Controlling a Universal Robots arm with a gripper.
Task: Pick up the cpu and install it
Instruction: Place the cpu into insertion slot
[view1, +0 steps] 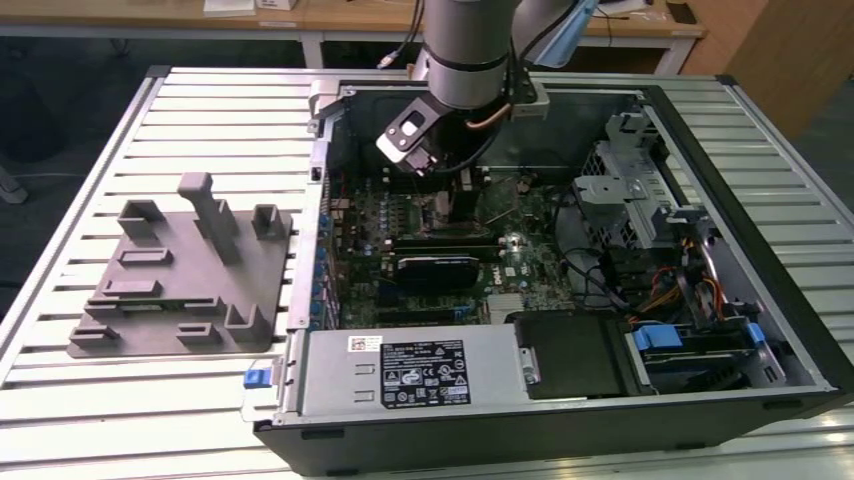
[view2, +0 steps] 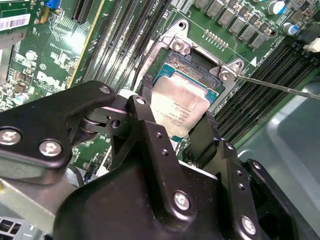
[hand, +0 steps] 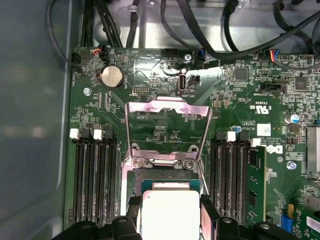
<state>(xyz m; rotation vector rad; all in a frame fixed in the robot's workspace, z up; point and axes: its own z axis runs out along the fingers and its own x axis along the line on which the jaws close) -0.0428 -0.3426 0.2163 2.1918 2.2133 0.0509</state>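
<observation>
Clamping the cpu (view2: 184, 107) between the gripper's (view2: 177, 101) closed jaws, holding it at the open socket (view2: 198, 62) on the motherboard (view2: 55, 55).

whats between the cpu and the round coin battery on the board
The socket's metal frame, swung open, lies between the cpu and the coin battery, in the first wrist view.

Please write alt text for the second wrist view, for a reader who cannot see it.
The black gripper holds the cpu by two opposite edges at the open socket of a green motherboard. Rows of dark memory slots run on both sides of the socket.
</observation>
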